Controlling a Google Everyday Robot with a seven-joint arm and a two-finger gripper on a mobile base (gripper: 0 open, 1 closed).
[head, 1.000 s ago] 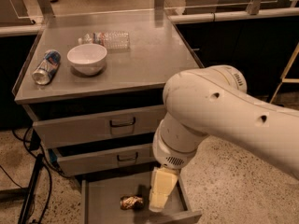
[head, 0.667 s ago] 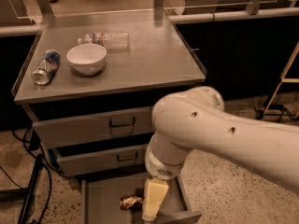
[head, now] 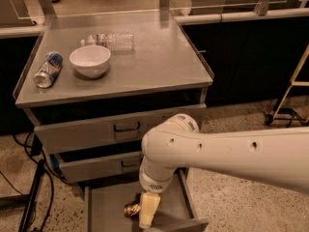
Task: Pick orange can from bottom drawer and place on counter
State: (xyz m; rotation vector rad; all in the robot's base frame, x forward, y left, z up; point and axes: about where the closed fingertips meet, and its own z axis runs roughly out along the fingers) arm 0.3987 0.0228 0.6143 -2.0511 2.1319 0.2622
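Note:
The bottom drawer [head: 106,209] is pulled open below the two upper drawers. The orange can [head: 131,209] lies on its side on the drawer floor; only its brown body and silver end show. My gripper [head: 147,211] hangs from the white arm and reaches down into the drawer right beside the can, covering part of it. The counter [head: 159,64] is the grey steel top above.
On the counter stand a white bowl [head: 90,60], a blue-and-silver can [head: 47,70] lying at the left, and a clear plastic bottle [head: 108,40] lying at the back. Black cables [head: 34,197] run down the cabinet's left side. A yellow frame [head: 289,95] stands at the right.
My arm has swung lower and to the left. The gripper has moved down into the bottom drawer and closer to the orange can.

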